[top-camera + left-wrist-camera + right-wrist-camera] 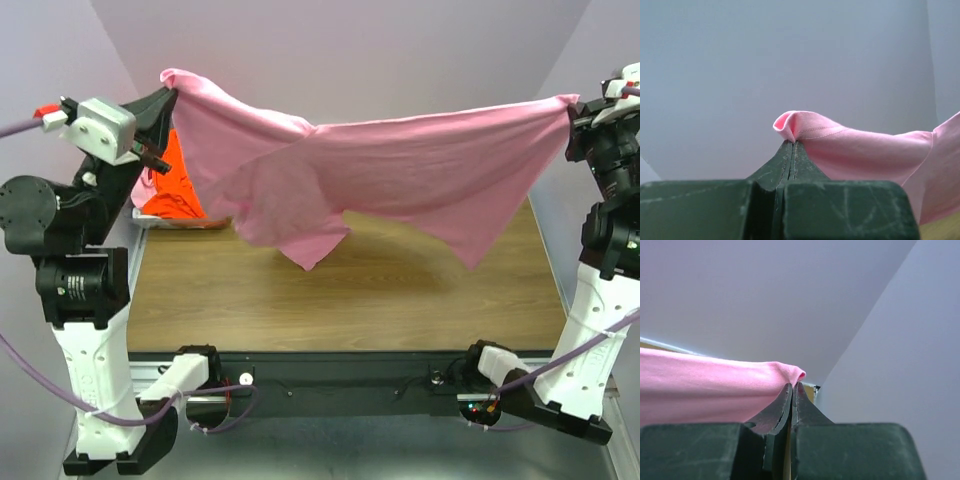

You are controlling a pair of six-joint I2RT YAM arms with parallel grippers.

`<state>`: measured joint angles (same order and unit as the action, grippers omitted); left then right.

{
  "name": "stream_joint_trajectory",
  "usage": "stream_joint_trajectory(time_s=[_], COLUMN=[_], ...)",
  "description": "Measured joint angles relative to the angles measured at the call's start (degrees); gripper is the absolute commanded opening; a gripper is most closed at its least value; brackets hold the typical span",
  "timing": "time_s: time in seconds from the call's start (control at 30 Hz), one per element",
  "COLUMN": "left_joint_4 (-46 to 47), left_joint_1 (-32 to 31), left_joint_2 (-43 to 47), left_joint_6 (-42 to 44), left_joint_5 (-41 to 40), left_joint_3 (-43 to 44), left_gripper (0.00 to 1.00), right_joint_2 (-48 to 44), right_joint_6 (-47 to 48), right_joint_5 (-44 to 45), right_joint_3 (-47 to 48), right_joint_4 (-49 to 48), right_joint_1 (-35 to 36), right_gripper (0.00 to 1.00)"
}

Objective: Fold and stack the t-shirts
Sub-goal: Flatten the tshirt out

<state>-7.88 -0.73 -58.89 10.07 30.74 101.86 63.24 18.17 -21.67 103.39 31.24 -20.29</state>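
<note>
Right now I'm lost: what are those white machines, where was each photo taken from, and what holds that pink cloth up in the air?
The white machines are two robot arms bolted at the near edge of a wooden table. The wide picture comes from a fixed camera above and behind them. The other two come from small cameras on the wrists, each looking along its own dark claw. The left claw and right claw are each pinched shut on an edge of one pink t-shirt, holding it stretched in the air between them, sagging in the middle. At the table's far left sits an orange shirt, partly hidden behind the pink one.
</note>
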Motion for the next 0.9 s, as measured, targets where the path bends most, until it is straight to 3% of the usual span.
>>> stream_joint_trajectory(time_s=[0.2, 0.53, 0.7, 0.9], left_joint_4=[-0.59, -0.24, 2.14, 6.05], left_joint_1=[0.0, 0.11, 0.09, 0.09], left_joint_2=[3.48, -3.28, -4.79, -10.29], left_joint_6=[1.38, 6.91, 11.52, 13.57], left_joint_5=[-0.81, -2.49, -3.04, -4.11], left_joint_3=[-13.64, -40.74, -47.63, -49.22], left_gripper=[0.0, 0.0, 0.0, 0.0], right_joint_2=[-1.22, 10.99, 13.05, 19.91], right_joint_6=[1.44, 4.17, 7.58, 8.61], right_joint_5=[-3.96, -12.22, -13.55, -13.18], right_joint_3=[-10.99, -30.93, -37.99, -40.15], right_joint_4=[0.98, 4.74, 5.62, 4.04], right_joint_1=[0.0, 0.09, 1.55, 4.72], right_gripper=[0.01, 0.01, 0.01, 0.02])
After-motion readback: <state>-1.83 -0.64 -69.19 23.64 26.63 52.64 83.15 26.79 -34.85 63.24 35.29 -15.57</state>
